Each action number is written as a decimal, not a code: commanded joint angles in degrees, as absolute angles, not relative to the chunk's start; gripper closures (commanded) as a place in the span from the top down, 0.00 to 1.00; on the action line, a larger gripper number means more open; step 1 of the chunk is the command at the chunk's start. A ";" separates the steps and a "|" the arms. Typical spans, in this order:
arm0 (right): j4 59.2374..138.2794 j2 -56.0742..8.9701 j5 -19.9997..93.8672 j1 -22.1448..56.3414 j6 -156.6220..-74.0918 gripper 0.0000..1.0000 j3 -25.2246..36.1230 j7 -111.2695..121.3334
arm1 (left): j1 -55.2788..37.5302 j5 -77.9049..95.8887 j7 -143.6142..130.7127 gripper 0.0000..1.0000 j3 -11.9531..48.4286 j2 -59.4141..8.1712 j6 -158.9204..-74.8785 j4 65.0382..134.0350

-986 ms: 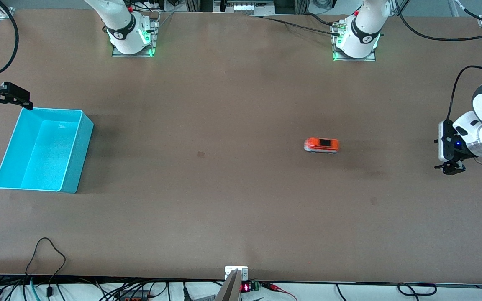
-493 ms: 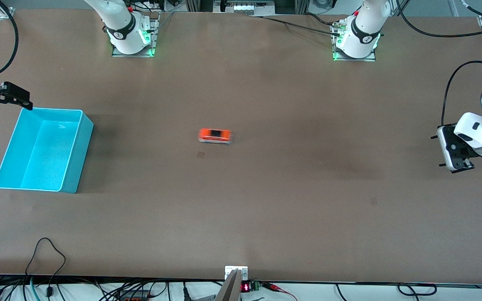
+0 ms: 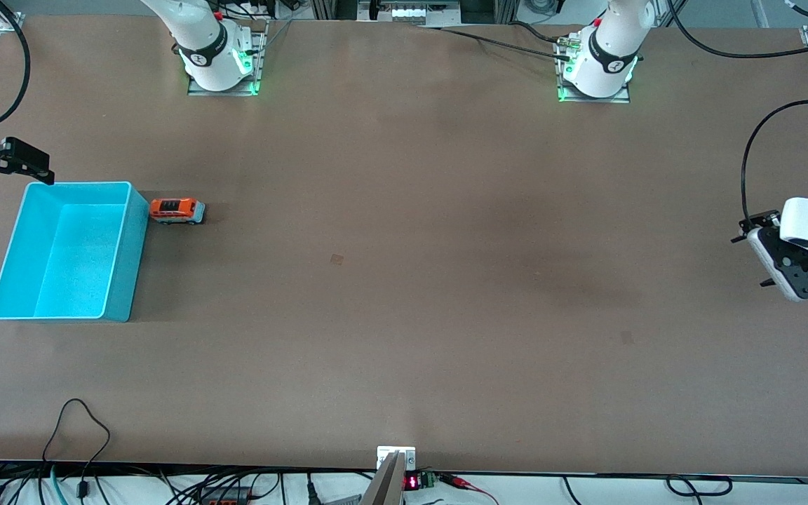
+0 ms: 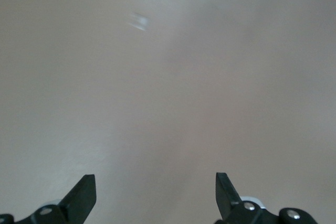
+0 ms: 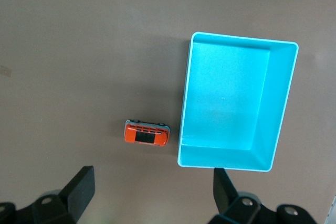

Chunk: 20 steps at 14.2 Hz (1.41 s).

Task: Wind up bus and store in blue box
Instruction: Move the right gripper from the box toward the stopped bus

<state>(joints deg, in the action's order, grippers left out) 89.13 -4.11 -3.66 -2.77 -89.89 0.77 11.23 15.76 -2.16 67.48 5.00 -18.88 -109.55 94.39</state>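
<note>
The small orange-red bus (image 3: 177, 210) stands on the table outside the blue box (image 3: 134, 259), its end against the box's wall on the side toward the left arm's end. The box is empty. In the right wrist view the bus (image 5: 147, 133) sits beside the box (image 5: 278, 108). My right gripper (image 3: 32, 165) is open and empty, up above the table by the box's corner farthest from the front camera; its own view shows its gripper (image 5: 152, 190) wide apart. My left gripper (image 3: 797, 284) is open and empty over the left arm's end of the table, and its own view (image 4: 156, 195) shows only bare table.
The brown table (image 3: 404, 294) is wide and flat. Both arm bases (image 3: 218, 59) stand along its farthest edge. Cables (image 3: 78, 428) hang at the edge nearest the front camera.
The bus has rolled across the table from near the left arm's end to the blue box and stopped against its wall, nudging the box slightly. The left gripper has swung away and tilted.
</note>
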 commanded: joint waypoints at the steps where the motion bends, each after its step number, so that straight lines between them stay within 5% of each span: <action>1: 87.98 -4.57 -4.22 -3.16 -89.47 1.00 0.44 11.07 | 14.86 -1.76 56.56 1.00 5.18 -17.49 -108.02 91.59; 10: 87.98 -4.66 -3.87 -3.25 -89.47 1.00 0.44 10.99 | 10.99 2.97 11.20 1.00 4.14 -13.36 -104.16 85.78; 16: 87.98 -6.06 -3.34 -2.90 -89.56 1.00 0.44 10.99 | -0.33 3.08 0.73 1.00 -4.74 -9.49 -99.07 84.82; 20: 88.59 -8.26 -3.08 -2.20 -88.68 1.00 -0.09 11.08 | -0.97 3.43 -2.20 1.00 -4.22 -9.14 -93.61 82.17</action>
